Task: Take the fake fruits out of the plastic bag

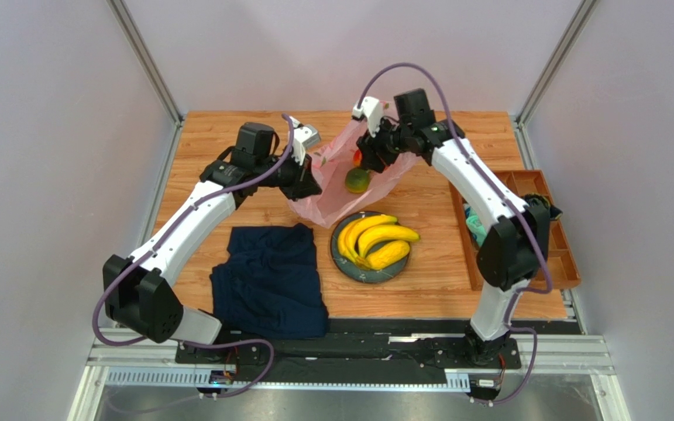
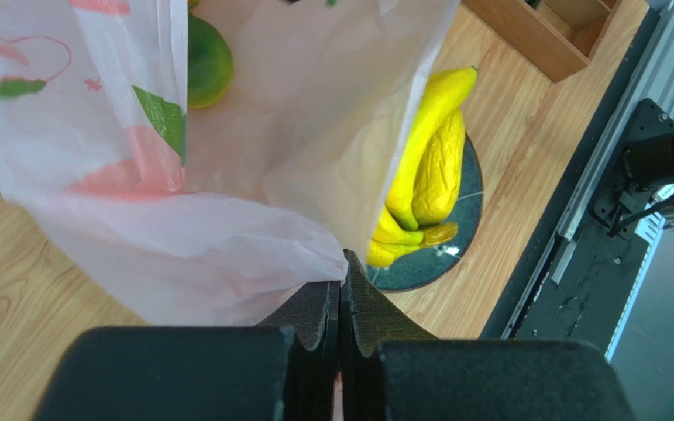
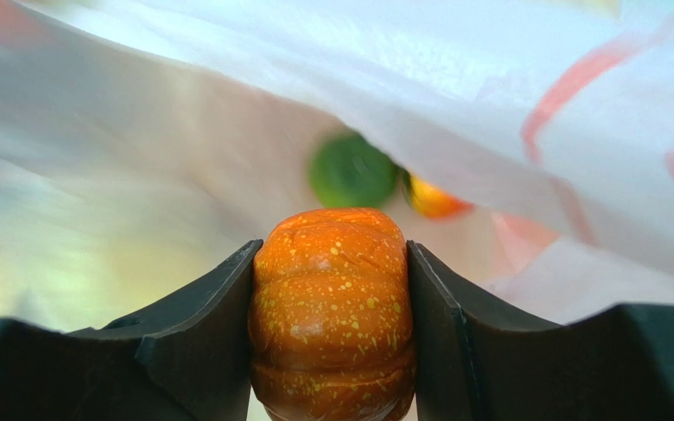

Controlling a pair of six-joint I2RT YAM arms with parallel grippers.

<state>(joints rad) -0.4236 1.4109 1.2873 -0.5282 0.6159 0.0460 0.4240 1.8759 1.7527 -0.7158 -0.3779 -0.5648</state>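
While right tool (image 3: 332, 250) clamps, orange fruit (image 3: 332, 324) lengthwise (inside bag (image 3: 182, 149))

Bright even light; plastic bag (image 3: 138, 132) blurred in right wrist view

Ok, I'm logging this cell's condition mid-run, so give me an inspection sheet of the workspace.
Surface: wooden table, no spills seen.
Job's things: plastic bag lifted open; green fruit inside it; yellow fruits on the dark plate.
Clutter: navy cloth beside the plate; wooden tray at the right edge.
Grippers: left gripper shut on the plastic bag's edge; right gripper shut on an orange fruit inside the bag.
Cables: purple cables loop along both arms, no snag seen.
Surroundings: grey walls; metal rail at the near edge.
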